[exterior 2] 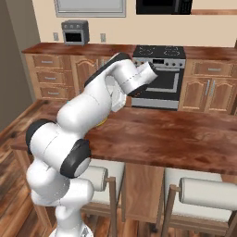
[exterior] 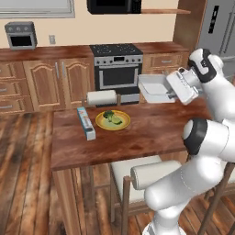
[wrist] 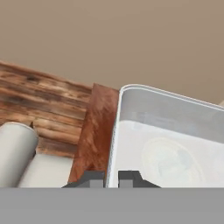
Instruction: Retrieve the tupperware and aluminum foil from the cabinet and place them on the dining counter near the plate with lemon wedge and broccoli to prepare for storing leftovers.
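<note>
Above the far right part of the dining counter (exterior: 151, 133), gripper (wrist: 111, 178) pinches the near rim of the tupperware (exterior: 153, 87); in the hand view its two dark fingertips (wrist: 94, 178) sit pressed close together, one on each side of the thin wall. Container is carried off the tabletop: shallow, rectangular, pale grey-white, translucent, with rounded corners and a raised lip. Through its floor a faint round yellowish shape shows, too blurred to identify.

Tabletop below is reddish-brown polished wood with streaky grain. On its left part, well apart from the held container, lies the aluminum foil (exterior: 86, 123), a long narrow white-and-silver box with blue ends, flat on the wood. Just beside it to the right sits a round yellow plate (exterior: 113, 120) bearing the broccoli (exterior: 108, 114), a small dark green clump; the lemon wedge shows pale greenish-yellow beside it. Behind the plate, near the counter's far edge, the padded cream backrest of a stool stands.

Cream-cushioned stools (exterior: 137, 176) with wooden frames stand at the near side. Plank floor (exterior: 23, 160) beyond, then arched-panel lower cabinets (exterior: 57, 82) and a black-and-steel stove (exterior: 117, 69) along the wall.
</note>
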